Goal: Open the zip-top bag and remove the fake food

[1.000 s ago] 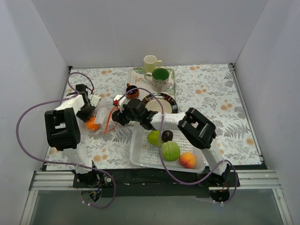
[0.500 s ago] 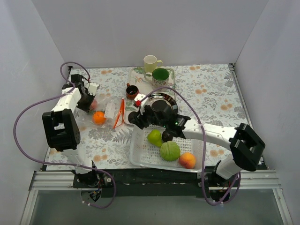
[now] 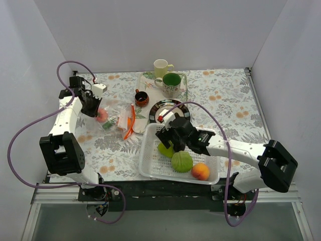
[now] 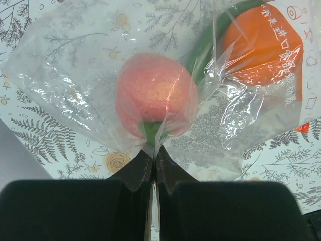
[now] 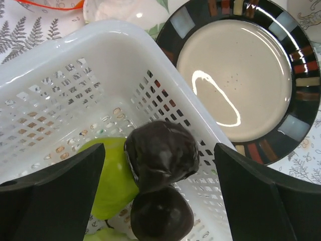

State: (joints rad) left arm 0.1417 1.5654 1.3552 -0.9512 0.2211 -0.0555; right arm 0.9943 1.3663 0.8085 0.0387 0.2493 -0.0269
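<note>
The zip-top bag (image 3: pixel 118 116) lies at the left with its orange-red zip strip (image 3: pixel 132 120) toward the middle. My left gripper (image 3: pixel 92 106) is shut on the bag's closed end (image 4: pixel 150 150). Inside the bag are a pinkish apple (image 4: pixel 155 98), an orange (image 4: pixel 258 50) and a green chili (image 4: pixel 208 42). My right gripper (image 3: pixel 170 136) hangs open over the white basket (image 3: pixel 148 168). Two dark plums (image 5: pixel 161 153) lie stacked below its jaws (image 5: pixel 159 148), untouched, beside the green pear (image 5: pixel 113 178). The cabbage (image 3: pixel 182 161) and peach (image 3: pixel 200 171) are also in the basket.
A dark-rimmed plate (image 3: pixel 170 106) sits just behind the basket, also in the right wrist view (image 5: pixel 235 75). A small dark cup (image 3: pixel 141 97), a green mug (image 3: pixel 171 84) and a cream mug (image 3: pixel 160 67) stand at the back middle. White walls enclose the table.
My right gripper moved from the bag to over the basket, where a second plum now lies. My left gripper drew the bag's closed end up and back; the fruit shifted inside.
</note>
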